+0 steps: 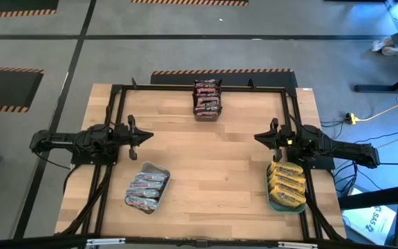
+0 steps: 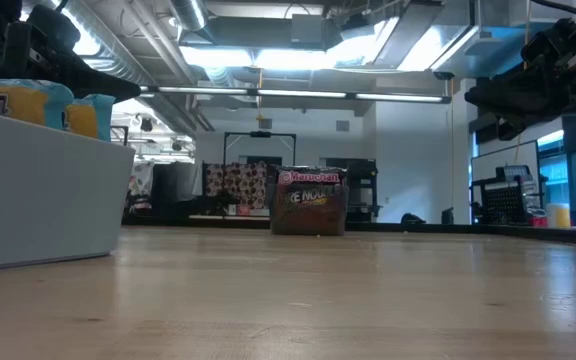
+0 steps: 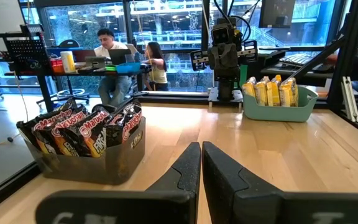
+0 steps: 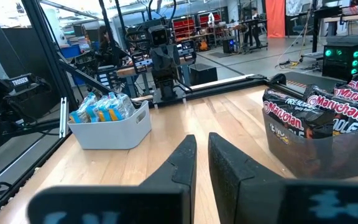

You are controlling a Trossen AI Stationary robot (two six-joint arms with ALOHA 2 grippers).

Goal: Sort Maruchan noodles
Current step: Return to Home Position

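The Maruchan noodles lie in three containers. Dark brown packets [image 1: 207,98] stand in a dark bin at the far middle of the table, also seen in the low view [image 2: 309,198]. Pale silvery packets [image 1: 146,188] fill the pale grey tray near the left. Yellow packets [image 1: 286,184] fill the teal tray near the right. My left gripper [image 1: 150,135] hovers at the table's left, pointing right, its fingers together [image 3: 201,155]. My right gripper [image 1: 256,137] hovers at the right, pointing left, its fingers nearly together [image 4: 202,152]. Neither holds anything.
A black frame [image 1: 185,88] runs round the table's edges. The grey tray [image 2: 38,195] stands close to the low camera. The wood [image 1: 209,166] between the two grippers is bare. People [image 3: 107,43] sit at desks beyond the table.
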